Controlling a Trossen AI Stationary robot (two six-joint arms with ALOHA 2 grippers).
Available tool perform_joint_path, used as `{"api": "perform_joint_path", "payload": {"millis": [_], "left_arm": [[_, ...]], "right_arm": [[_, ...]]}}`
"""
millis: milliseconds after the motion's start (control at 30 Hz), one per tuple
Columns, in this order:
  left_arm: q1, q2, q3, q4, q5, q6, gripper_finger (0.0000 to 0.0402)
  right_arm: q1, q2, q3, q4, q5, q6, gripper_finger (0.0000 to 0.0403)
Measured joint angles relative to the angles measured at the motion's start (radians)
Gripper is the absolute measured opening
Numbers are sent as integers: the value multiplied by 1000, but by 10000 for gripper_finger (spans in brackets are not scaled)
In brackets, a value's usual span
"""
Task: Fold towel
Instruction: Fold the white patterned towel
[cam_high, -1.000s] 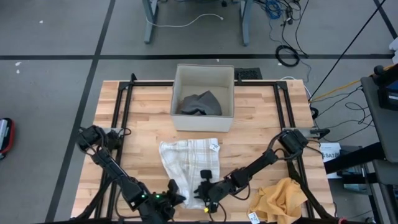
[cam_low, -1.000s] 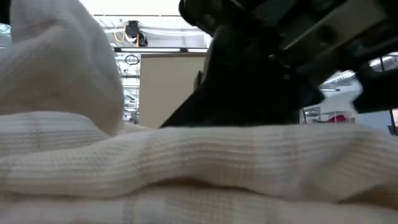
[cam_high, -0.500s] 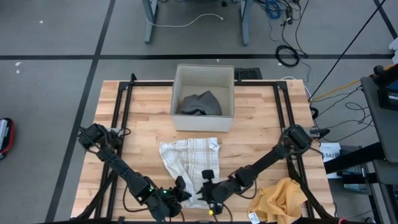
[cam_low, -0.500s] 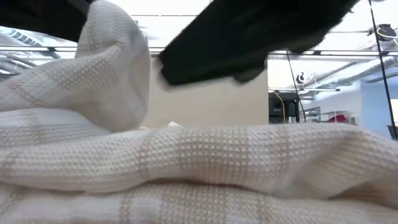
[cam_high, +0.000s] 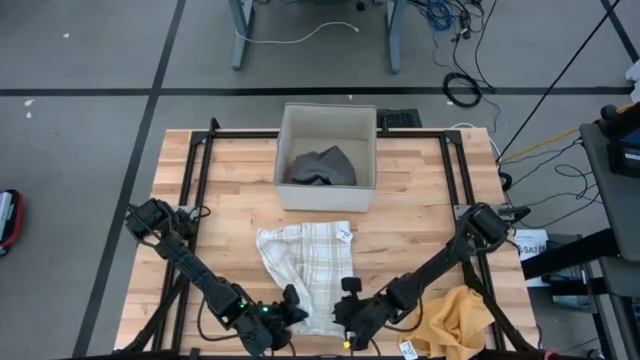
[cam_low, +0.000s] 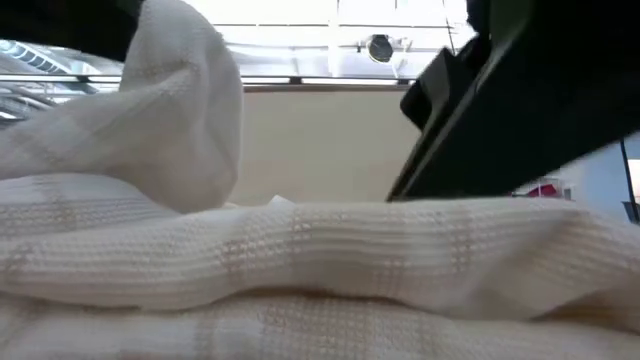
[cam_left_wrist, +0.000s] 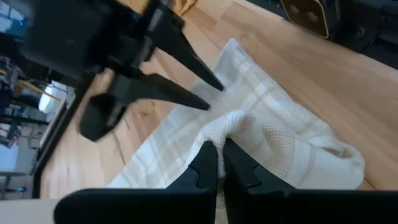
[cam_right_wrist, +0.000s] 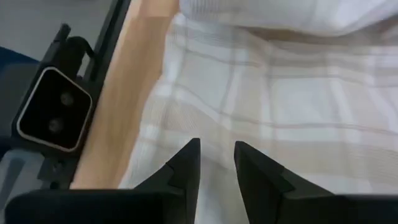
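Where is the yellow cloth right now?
In the high view the yellow cloth lies at the table's near right corner, beside the right arm, apart from the white towel.

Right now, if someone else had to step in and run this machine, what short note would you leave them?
Left tool: shut on the towel, pinching a raised fold at its near edge.
Right tool: fingers apart, hovering over the towel's near edge, holding nothing.
Towel: crumpled, mid-table in front of the box. A grey cloth lies in the box; a yellow cloth lies at the near right corner.
Done: one grip taken.
Left: the whole fold.
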Motion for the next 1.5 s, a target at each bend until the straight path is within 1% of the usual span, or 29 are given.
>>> {"api": "perform_joint_path", "payload": {"millis": [200, 333, 500, 600, 1000, 1167, 1233, 1333, 1400, 1500], "left_arm": [[15, 0, 0, 61, 0, 73, 3], [21, 0, 0, 74, 1, 100, 3], [41, 0, 0, 104, 76, 106, 3], [48, 0, 0, 97, 86, 120, 3], [43, -1, 0, 66, 89, 122, 3], [43, -1, 0, 62, 89, 122, 3], [43, -1, 0, 62, 89, 122, 3], [44, -1, 0, 62, 86, 123, 3], [46, -1, 0, 61, 83, 123, 3], [47, -1, 0, 62, 82, 124, 3]], "right_arm": [[-5, 68, 3, 22, 5, 36, 89], [-6, 93, 4, 74, 11, 29, 89], [-10, 95, 2, 113, 6, -21, 89], [-12, 96, 2, 122, -4, -29, 89], [4, 78, -2, 118, 21, -37, 89], [12, 18, -2, 14, 22, -37, 89], [13, 0, -2, 13, 22, -37, 89], [13, 1, -2, 135, 23, -72, 89], [11, 25, 1, 255, 22, -105, 89], [-1, 83, 0, 362, 10, -131, 89]]}}
